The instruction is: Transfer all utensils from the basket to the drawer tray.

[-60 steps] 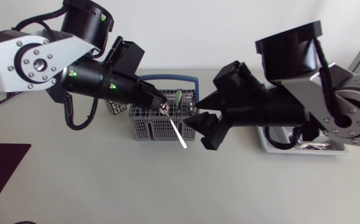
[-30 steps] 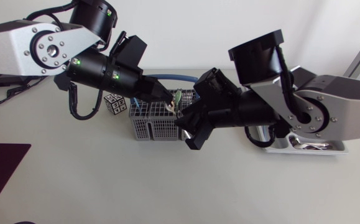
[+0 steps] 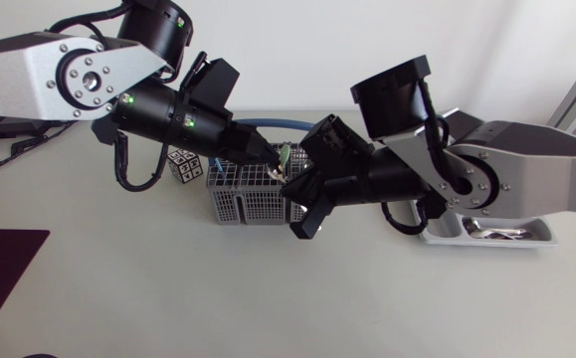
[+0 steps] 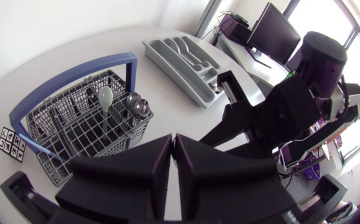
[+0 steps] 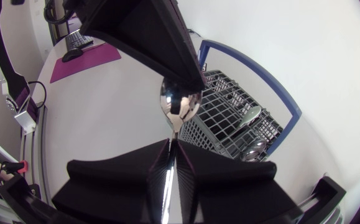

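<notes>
Fingers (image 5: 130, 177) of the right gripper (image 5: 172, 146) are pressed onto the handle of a spoon (image 5: 180, 102), with only a slit between them. The left gripper (image 4: 173, 142) has its fingers (image 4: 145, 171) closed just as tight, and they pinch the top of the spoon's shiny bowl (clearest from the right wrist). So both grippers hold the spoon at once, up off the table (image 3: 168, 298).

From above, the two arms come in from either side and their grippers meet over the right end of the basket (image 3: 240, 204). The grey tray (image 3: 538, 240) lies well apart to the right, partly under the right arm, with something shiny (image 3: 494, 231) in it.

The wire basket has a blue handle (image 4: 74, 78). A pale green spoon (image 4: 105, 99) stands in it next to some metal pieces (image 4: 139, 106). A small patterned cube (image 3: 186, 166) sits just beside the basket's left end.
</notes>
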Tool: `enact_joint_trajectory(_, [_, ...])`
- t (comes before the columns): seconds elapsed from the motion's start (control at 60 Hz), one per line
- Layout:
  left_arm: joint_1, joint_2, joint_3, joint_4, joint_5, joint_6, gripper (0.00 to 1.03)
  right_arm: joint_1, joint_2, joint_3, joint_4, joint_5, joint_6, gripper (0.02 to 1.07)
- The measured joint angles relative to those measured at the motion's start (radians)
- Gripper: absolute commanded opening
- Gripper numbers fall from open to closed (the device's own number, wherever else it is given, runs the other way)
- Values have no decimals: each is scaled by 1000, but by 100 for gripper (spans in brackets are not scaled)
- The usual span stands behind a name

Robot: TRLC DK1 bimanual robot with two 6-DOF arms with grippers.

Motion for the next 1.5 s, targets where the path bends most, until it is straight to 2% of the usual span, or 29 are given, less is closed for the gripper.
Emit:
enact_joint_trajectory(0.083, [-2, 0, 0, 1, 11, 0, 49, 3, 5, 0, -1, -3, -1, 7])
enact_joint_trajectory(0.1, [-2, 0, 0, 0, 11, 0, 50, 5, 6, 0, -2, -6, -1, 7])
enact_joint_trajectory(0.133, [-3, -1, 0, 1, 11, 0, 63, 9, 6, 0, -4, -7, -1, 7])
enact_joint_trajectory(0.2, [-2, -4, 2, 1, 11, 0, 79, 14, 6, 0, -11, -10, -10, 7])
enact_joint_trajectory(0.317, [16, -21, 19, 3, 1, 0, 98, 21, 5, -4, -29, -13, -24, 7])
enact_joint_trajectory(0.467, [89, -84, 48, 31, -48, 2, 99, 3, -23, -48, -67, -44, -77, 7])
enact_joint_trajectory(0.583, [157, -122, 62, 38, -95, 34, 99, -71, -69, -102, -106, -86, -141, 7])
enact_joint_trajectory(0.717, [227, -125, 52, 47, -119, 90, 99, -208, -112, -152, -175, -134, -253, 7])
enact_joint_trajectory(0.867, [262, -121, -22, 107, -149, 142, 99, -403, -144, -177, -284, -188, -442, 7])
enact_joint_trajectory(1.033, [269, -109, -138, 203, -198, 160, 99, -687, -126, -168, -395, -251, -725, 7])
enact_joint_trajectory(1.167, [258, -106, -205, 278, -265, 166, 99, -888, -10, -102, -462, -261, -959, 8])
enact_joint_trajectory(1.367, [205, -62, -218, 342, -330, 166, 99, -1085, 183, 18, -472, -253, -1236, 8])
enact_joint_trajectory(1.5, [191, -31, -227, 361, -340, 158, 99, -1163, 278, 67, -460, -212, -1378, 8])
